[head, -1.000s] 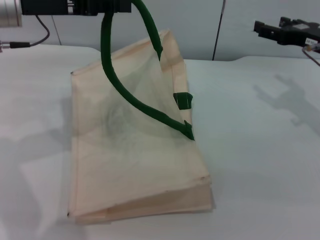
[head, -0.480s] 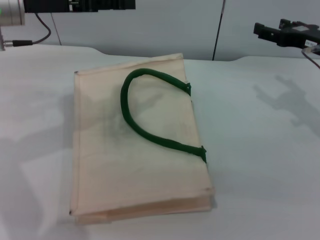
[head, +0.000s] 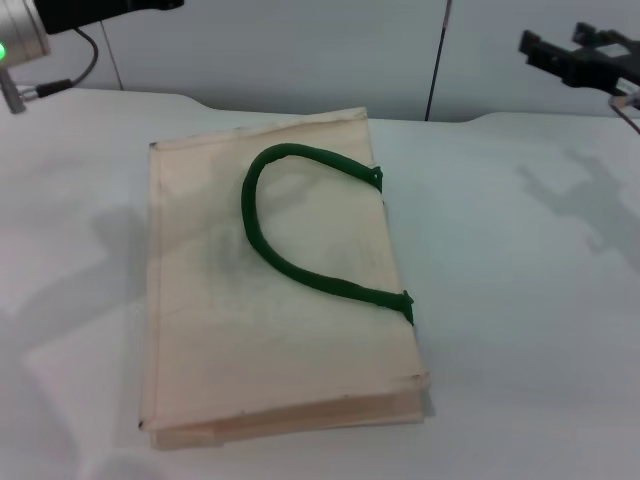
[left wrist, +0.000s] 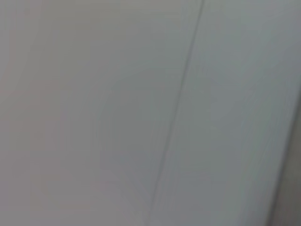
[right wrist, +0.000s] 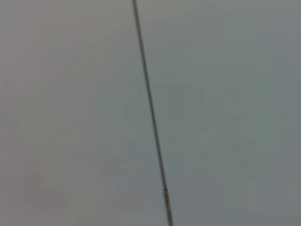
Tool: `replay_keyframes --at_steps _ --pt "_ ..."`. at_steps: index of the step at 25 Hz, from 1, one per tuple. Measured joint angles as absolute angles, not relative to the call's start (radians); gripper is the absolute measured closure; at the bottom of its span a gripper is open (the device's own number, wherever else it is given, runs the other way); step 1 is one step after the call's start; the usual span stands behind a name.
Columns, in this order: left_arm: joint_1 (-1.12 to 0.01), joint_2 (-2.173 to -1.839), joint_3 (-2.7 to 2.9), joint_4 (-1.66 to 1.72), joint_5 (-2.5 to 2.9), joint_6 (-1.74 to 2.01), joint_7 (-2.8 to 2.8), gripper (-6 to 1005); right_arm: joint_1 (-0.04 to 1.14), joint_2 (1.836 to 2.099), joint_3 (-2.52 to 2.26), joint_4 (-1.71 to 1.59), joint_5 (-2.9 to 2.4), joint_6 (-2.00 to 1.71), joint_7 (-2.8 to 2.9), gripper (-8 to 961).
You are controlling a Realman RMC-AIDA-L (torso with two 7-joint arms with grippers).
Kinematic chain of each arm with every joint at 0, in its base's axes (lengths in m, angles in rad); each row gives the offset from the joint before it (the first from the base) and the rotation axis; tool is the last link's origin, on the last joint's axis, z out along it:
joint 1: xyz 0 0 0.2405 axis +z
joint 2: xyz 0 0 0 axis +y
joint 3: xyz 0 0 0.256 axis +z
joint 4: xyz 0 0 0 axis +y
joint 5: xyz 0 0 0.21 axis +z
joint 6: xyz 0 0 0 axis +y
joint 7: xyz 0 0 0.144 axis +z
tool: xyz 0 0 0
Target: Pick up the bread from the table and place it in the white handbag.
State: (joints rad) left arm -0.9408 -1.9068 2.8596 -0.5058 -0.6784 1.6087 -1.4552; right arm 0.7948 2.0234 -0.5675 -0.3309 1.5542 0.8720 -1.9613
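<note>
Bread is nowhere visible, possibly already inside the white handbag [head: 280, 290] lying flat mid-bench [head: 520, 330]; both end effectors are raised at the far corners, the right gripper open, the left one's grip state unreadable

This looks like a robot test room or lab rather than a home. A broad plain white table [head: 520, 330] fills the head view, backed by bare pale wall panels [head: 330, 50] split by a thin dark vertical seam [head: 435, 60]. Black machine hardware, a cable [head: 85, 65] and a lit green indicator [head: 3, 50] sit at the upper edges.
</note>
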Motion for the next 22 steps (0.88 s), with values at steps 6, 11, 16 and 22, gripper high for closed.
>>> replay_keyframes --at_steps 6,11,16,22 --pt "-0.887 -2.014 2.860 -0.506 -0.857 1.531 -1.181 178 0.758 2.025 -0.568 -0.293 1.683 0.872 -2.088 62" --pt "-0.824 -2.027 2.856 -0.445 -0.977 1.468 -1.070 203 0.750 2.027 -0.568 -0.219 1.843 0.874 -2.292 62" --pt "-0.757 -2.032 2.848 -0.301 -1.153 1.405 -0.913 200 0.726 2.034 -0.567 -0.112 2.097 0.951 -2.575 62" --pt "-0.701 -2.032 2.846 -0.151 -1.325 1.345 -0.792 198 0.703 2.035 -0.566 -0.041 2.260 1.029 -2.685 62"
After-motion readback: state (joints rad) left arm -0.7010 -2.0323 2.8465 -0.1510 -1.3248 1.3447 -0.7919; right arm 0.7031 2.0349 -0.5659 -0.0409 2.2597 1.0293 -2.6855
